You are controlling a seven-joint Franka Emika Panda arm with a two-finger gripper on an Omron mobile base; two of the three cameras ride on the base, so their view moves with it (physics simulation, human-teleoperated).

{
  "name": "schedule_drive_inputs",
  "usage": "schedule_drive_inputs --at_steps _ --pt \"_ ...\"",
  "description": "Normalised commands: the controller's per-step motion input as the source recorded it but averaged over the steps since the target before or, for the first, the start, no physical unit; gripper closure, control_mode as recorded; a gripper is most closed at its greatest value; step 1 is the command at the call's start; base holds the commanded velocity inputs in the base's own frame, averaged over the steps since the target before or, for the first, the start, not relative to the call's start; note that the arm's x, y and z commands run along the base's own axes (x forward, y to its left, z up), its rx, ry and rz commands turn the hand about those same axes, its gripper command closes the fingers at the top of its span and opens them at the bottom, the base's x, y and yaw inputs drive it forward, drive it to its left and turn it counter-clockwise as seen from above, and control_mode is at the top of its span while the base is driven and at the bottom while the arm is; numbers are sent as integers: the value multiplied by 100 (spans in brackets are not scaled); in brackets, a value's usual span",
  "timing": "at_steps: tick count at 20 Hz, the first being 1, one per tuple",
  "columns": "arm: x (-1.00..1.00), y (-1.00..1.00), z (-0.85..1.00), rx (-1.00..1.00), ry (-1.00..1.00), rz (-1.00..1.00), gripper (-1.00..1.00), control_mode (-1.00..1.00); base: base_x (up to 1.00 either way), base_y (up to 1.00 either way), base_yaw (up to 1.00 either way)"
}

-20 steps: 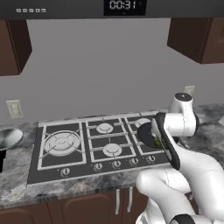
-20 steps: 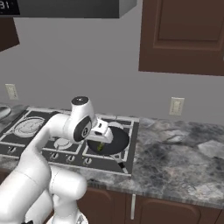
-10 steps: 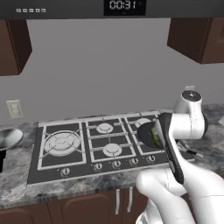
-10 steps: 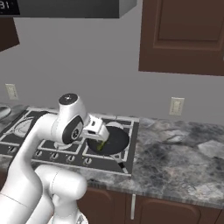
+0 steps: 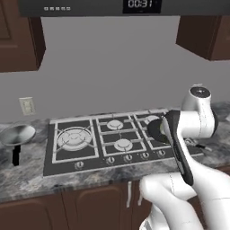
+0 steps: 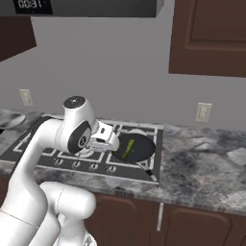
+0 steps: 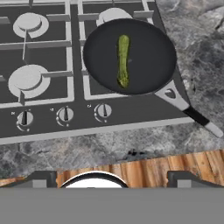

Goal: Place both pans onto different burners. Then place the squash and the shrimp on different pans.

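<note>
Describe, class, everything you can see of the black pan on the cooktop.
The black pan is flat, round and matte, with a shallow rim. A grey handle with a dark grip and pale tip sticks out past the cooktop's edge over the speckled counter. It sits on the grates at the right end of the cooktop, partly over a burner. One long, slim green squash lies across its middle. Nothing else touches it.

pan: flat round matte-black pan (image 7: 144, 52) on dark cooktop (image 7: 48, 118), over right-hand burner | contents: slim green squash (image 7: 123, 61) lying mid-pan | handle: silver-and-black, reaching over grey marbled bench (image 7: 201, 52)
</note>
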Motion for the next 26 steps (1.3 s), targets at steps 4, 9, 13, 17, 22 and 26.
schedule_drive_inputs --at_steps 4,9,13,17,22,26 --pt "0 0 0 0 0 0 -100 100 -6 77 0" --pt "0 0 0 0 0 0 -100 100 0 63 0" --pt "0 0 0 0 0 0 -100 100 0 33 0" --pt "0 0 0 0 0 0 -100 100 3 34 0" --pt "0 0 0 0 0 0 -100 100 1 65 0" --pt "0 0 0 0 0 0 -100 100 1 71 0"
